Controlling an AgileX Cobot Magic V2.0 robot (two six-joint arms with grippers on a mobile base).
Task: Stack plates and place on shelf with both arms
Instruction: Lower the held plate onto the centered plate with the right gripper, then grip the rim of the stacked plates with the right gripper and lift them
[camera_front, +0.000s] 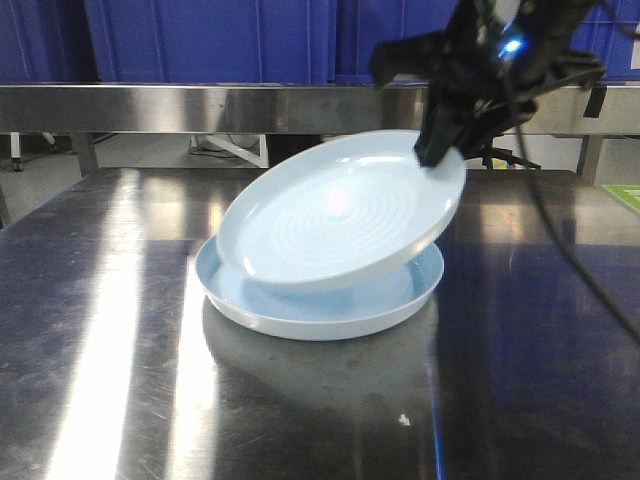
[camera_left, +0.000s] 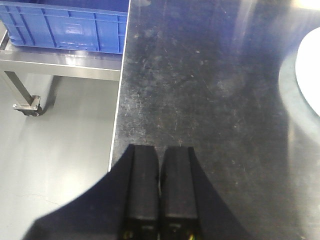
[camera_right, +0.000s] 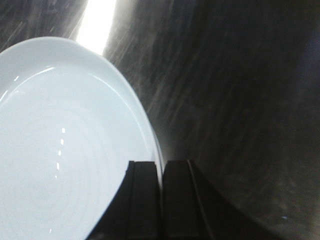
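Two pale light-blue plates are on the steel table. The lower plate (camera_front: 300, 310) lies flat. The upper plate (camera_front: 340, 215) is tilted, its far right rim lifted, its near left edge resting in the lower plate. My right gripper (camera_front: 437, 155) is shut on the upper plate's far right rim; in the right wrist view the rim (camera_right: 152, 145) runs between the right gripper's (camera_right: 161, 162) closed fingers. My left gripper (camera_left: 160, 150) is shut and empty over the table's left part, near its edge; a plate edge (camera_left: 310, 65) shows at the far right. The shelf rail (camera_front: 200, 105) runs behind the table.
Large blue plastic crates (camera_front: 200, 40) sit on the rack behind the table; one (camera_left: 65, 27) shows in the left wrist view. The table's left edge (camera_left: 117, 115) drops to grey floor. A black cable (camera_front: 570, 260) hangs from the right arm.
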